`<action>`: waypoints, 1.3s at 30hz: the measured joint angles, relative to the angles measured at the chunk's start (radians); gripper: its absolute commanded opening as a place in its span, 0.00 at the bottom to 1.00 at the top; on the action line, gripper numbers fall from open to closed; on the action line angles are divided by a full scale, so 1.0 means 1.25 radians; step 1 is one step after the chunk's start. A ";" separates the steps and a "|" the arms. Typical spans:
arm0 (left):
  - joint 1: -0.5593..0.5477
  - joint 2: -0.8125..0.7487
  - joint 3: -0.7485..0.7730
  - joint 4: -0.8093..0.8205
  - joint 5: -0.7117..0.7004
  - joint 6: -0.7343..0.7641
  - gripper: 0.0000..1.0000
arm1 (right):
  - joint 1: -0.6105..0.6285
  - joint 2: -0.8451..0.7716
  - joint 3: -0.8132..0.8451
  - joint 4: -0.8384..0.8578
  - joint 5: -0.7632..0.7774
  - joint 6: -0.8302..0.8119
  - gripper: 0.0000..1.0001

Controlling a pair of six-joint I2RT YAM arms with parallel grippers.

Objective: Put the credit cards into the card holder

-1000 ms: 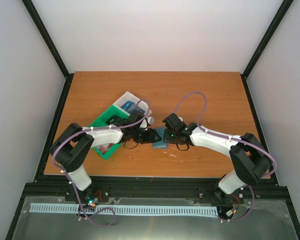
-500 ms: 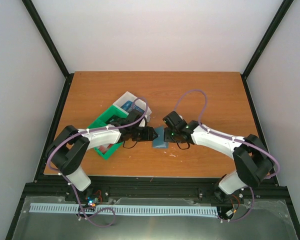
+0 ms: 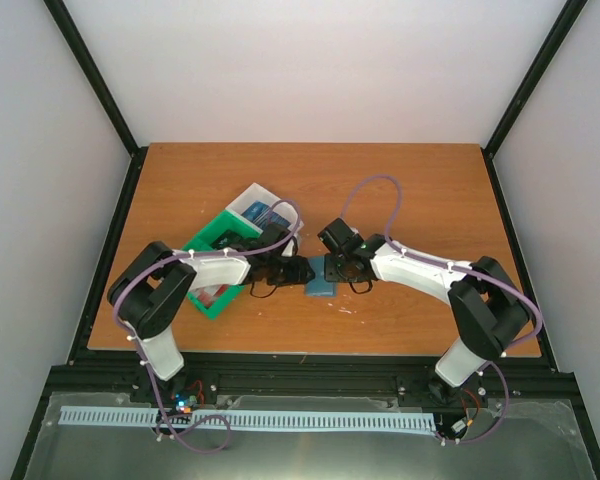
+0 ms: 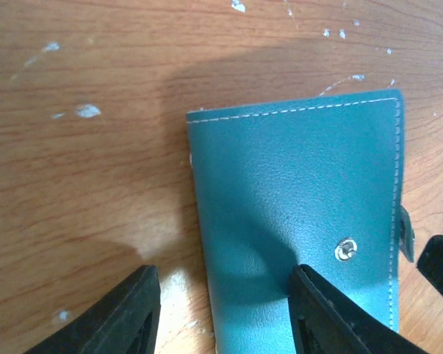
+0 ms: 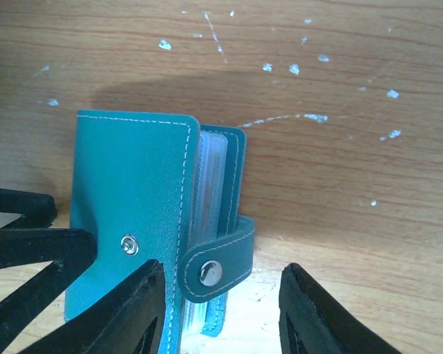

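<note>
Task status: not started on insertion. Cards [image 3: 265, 212] lie in the white bin [image 3: 248, 197], which sits beside the green bin [image 3: 205, 248], at the left; none is in the holder [image 3: 320, 280]. Remaining: unfold the holder, fetch the cards, slot them in.

Left gripper [image 3: 298, 272]: jaws apart, one finger over the holder's cover, one over the table [image 3: 420, 190]; nothing clamped.

Holder: flat on the table between both grippers, folded shut, strap [image 5: 214, 269] unsnapped. Long axis runs near-to-far; spine faces left, open edge faces right.

Right gripper [image 3: 338, 268]: jaws apart, straddling the strap end, gripping nothing
</note>
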 measured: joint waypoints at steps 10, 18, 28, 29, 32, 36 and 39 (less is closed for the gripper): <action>-0.001 0.034 0.033 -0.005 -0.009 -0.010 0.40 | 0.000 0.026 0.000 -0.011 0.016 -0.004 0.31; -0.008 0.043 0.053 -0.037 -0.038 -0.013 0.37 | 0.000 0.034 0.010 -0.027 0.038 -0.001 0.23; -0.012 0.050 0.063 -0.039 -0.055 -0.013 0.38 | 0.000 0.034 0.021 -0.033 0.026 -0.004 0.44; -0.012 0.050 0.063 -0.039 -0.055 -0.013 0.37 | 0.000 0.034 0.021 -0.033 0.023 -0.005 0.44; -0.012 0.051 0.063 -0.038 -0.055 -0.017 0.37 | 0.000 0.035 0.021 -0.031 0.017 -0.005 0.44; -0.012 0.051 0.062 -0.037 -0.055 -0.022 0.37 | 0.000 0.035 0.021 -0.028 0.016 -0.004 0.47; -0.012 0.051 0.062 -0.035 -0.055 -0.025 0.37 | 0.000 0.036 0.021 -0.024 0.015 -0.004 0.54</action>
